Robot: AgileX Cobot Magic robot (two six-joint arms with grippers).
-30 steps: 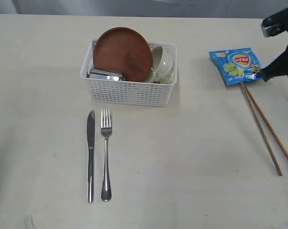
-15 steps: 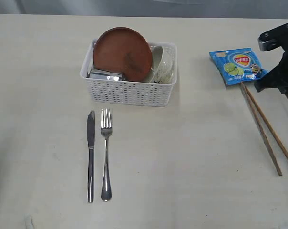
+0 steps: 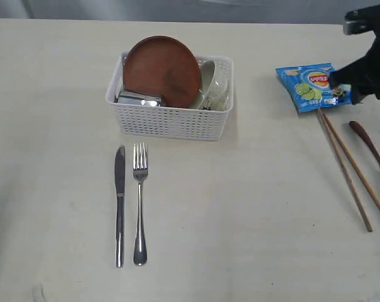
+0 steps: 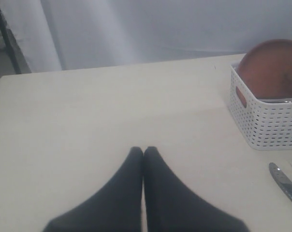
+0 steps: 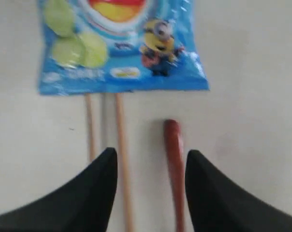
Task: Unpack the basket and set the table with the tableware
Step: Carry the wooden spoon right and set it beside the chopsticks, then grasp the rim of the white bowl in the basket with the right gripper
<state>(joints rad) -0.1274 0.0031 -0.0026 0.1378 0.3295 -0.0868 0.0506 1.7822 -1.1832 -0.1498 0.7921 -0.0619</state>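
The white basket (image 3: 171,119) stands on the table (image 3: 253,207) and holds a tilted brown plate (image 3: 162,70), a pale bowl (image 3: 216,85) and a steel cup (image 3: 139,99). A knife (image 3: 119,204) and a fork (image 3: 139,201) lie side by side in front of it. At the right lie two chopsticks (image 3: 348,167) and, beside them, a brown wooden spoon (image 3: 371,151). My right gripper (image 3: 350,85) hovers over the chip bag's corner, open and empty (image 5: 151,154), above the spoon handle (image 5: 174,164) and one chopstick (image 5: 121,145). My left gripper (image 4: 143,151) is shut and empty, left of the basket (image 4: 264,121).
A blue chip bag (image 3: 309,85) lies at the far ends of the chopsticks, its right corner under my right arm. In the left wrist view the knife tip (image 4: 284,181) shows near the basket's perforated wall, and a grey curtain hangs behind the table's back edge.
My right gripper has opened and moved sideways toward the chip bag. The wooden spoon now lies on the table to the right of the chopsticks. The left gripper has not moved.
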